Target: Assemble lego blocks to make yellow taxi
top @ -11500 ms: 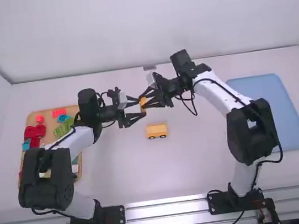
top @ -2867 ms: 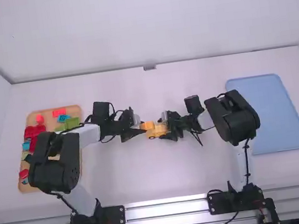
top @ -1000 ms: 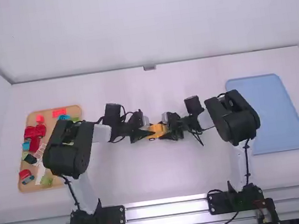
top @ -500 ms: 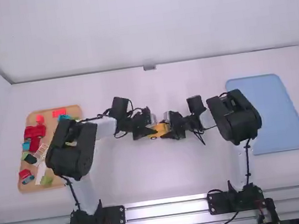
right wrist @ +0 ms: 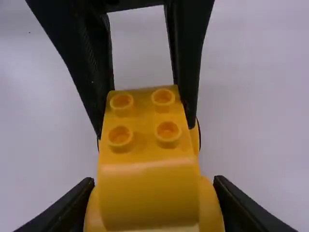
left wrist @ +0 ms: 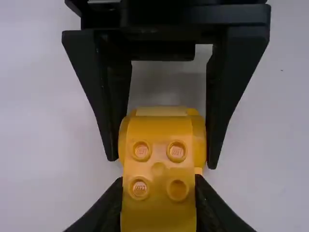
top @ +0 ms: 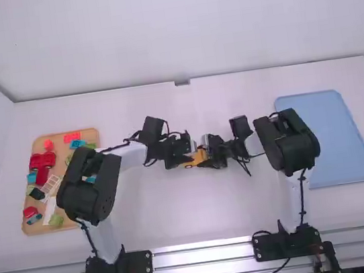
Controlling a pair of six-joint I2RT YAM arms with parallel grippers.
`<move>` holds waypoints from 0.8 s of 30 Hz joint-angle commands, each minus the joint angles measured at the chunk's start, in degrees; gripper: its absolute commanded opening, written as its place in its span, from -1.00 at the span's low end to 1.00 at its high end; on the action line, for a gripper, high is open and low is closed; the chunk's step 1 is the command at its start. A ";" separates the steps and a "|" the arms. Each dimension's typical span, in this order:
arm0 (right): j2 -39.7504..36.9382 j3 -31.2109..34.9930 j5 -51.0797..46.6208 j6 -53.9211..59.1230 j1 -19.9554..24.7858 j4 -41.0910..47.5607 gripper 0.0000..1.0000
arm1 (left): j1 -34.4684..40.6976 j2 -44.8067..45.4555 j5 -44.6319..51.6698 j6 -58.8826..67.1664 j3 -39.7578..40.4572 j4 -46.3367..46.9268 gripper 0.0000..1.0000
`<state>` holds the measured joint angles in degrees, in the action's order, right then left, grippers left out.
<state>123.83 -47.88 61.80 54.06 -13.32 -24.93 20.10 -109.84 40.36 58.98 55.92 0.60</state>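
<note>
Gripping a Yellow Taxi From Both Ends

We have the work near the middle of the white table [top: 247, 212], where both arms can meet. The left arm [top: 88, 194] and right arm [top: 290, 145] lean inward, so that we can brace one end against the other. Off to the right sits the blue tray [top: 336, 149], perhaps meant for the finished model. On the left, the wooden tray [top: 35, 228] carries the red, blue and green blocks, likely spares for a yellow build.

Our left gripper [left wrist: 159, 193] pinches the studded end of the yellow taxi [top: 199, 156], fingers drawn in against its sides. Our right gripper [right wrist: 153, 184] has its fingers clamped around the wide, rounded end, probably to keep the body from slipping while we press or align the other part. The taxi lies between the two, in line with both.

Smallest of all, the round studs [left wrist: 176, 151] face up, bare and free of the fingers, which hold only the flanks. We judge the joining to be nearly done, but cannot tell whether every part is fully seated. Uneven squeezing could twist the joint, so a level press seems right before we let go.
</note>
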 commanded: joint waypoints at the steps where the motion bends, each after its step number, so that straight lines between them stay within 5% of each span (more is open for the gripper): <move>1: 0.70 -0.48 -1.88 -1.75 -2.05 0.24 0.06 | 4.59 -3.85 -0.94 1.97 -2.29 0.35 -0.96; 6: 0.70 -0.48 -1.86 -1.73 -2.05 0.28 0.09 | 4.48 -3.85 -0.96 -1.81 -2.29 -2.62 -0.74; 15: 0.70 -0.48 -2.32 -3.26 -2.08 0.09 0.08 | 2.93 -3.45 -0.28 -1.75 -2.29 -4.04 -0.64; 24: 0.70 -0.48 -2.29 -3.28 -2.19 0.09 0.08 | -2.16 -2.54 8.92 -0.39 -2.29 -4.11 -0.36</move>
<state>123.79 -47.94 61.01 52.88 -13.54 -25.56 18.31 -110.50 44.05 58.28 54.61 -3.57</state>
